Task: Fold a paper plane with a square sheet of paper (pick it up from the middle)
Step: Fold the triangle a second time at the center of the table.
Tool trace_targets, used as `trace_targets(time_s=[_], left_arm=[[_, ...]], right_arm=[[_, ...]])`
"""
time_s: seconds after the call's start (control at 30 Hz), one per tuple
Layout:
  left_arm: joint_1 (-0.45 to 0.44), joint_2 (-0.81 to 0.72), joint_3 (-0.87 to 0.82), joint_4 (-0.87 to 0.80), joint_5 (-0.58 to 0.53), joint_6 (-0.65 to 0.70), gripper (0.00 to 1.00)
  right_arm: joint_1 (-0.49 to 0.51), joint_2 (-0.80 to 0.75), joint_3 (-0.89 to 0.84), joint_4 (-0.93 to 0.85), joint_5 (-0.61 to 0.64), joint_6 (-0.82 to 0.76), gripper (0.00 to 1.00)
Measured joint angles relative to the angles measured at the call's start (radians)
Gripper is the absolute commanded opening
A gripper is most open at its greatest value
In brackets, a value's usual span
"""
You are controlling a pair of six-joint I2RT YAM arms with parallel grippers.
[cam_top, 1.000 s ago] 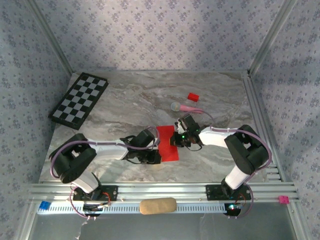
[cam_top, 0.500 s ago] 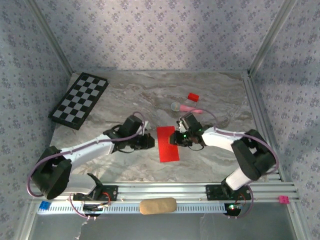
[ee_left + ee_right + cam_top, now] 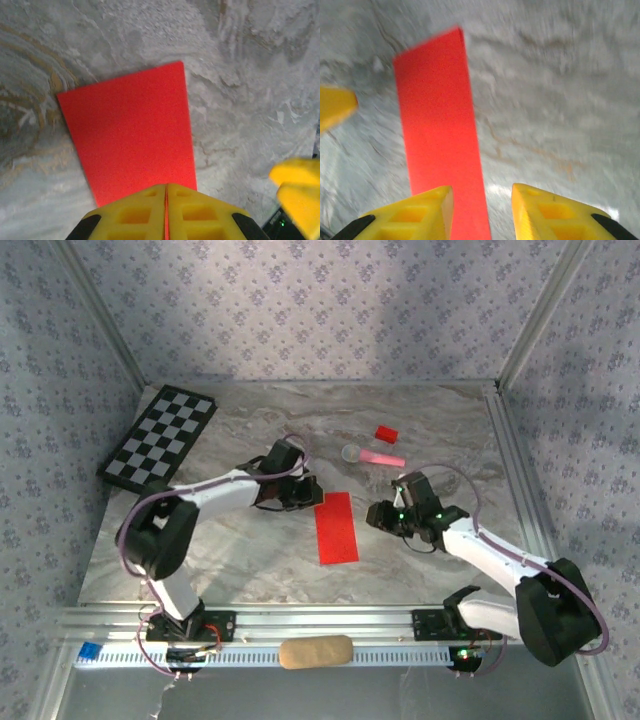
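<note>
My left end effector (image 3: 166,187) is closed, jaws pressed together, nothing visibly gripped. Its tip sits over one end of the red sheet of paper (image 3: 336,528), at the far left corner in the top view. My right end effector (image 3: 482,189) is partly open, jaws apart with a clear gap, empty. It's just right of the paper's long edge and apart from it in the top view. The paper lies flat on the desk (image 3: 230,560) as a narrow rectangle between my arms.

Versus a second ago: right was clamped shut at the paper's right edge and has since let go and backed off right. Left was low by the near left corner and is now up at the far one. The paper hasn't moved.
</note>
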Motion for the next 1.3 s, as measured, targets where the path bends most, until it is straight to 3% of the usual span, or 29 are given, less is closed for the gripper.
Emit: trace_targets(time_s=[0.47,0.8,1.3], left_arm=[[0.039,0.161,0.072,0.012,0.012,0.008,0.09],[0.047,0.192,0.053,0.07,0.009,0.012,0.09],[0.047,0.192,0.051,0.076,0.01,0.019,0.08]], right_arm=[[0.075,0.084,-0.018,0.018,-0.082,0.056,0.37],[0.126,0.166,-0.016,0.032,-0.129,0.067,0.49],[0.122,0.214,-0.017,0.096,-0.188,0.105,0.41]])
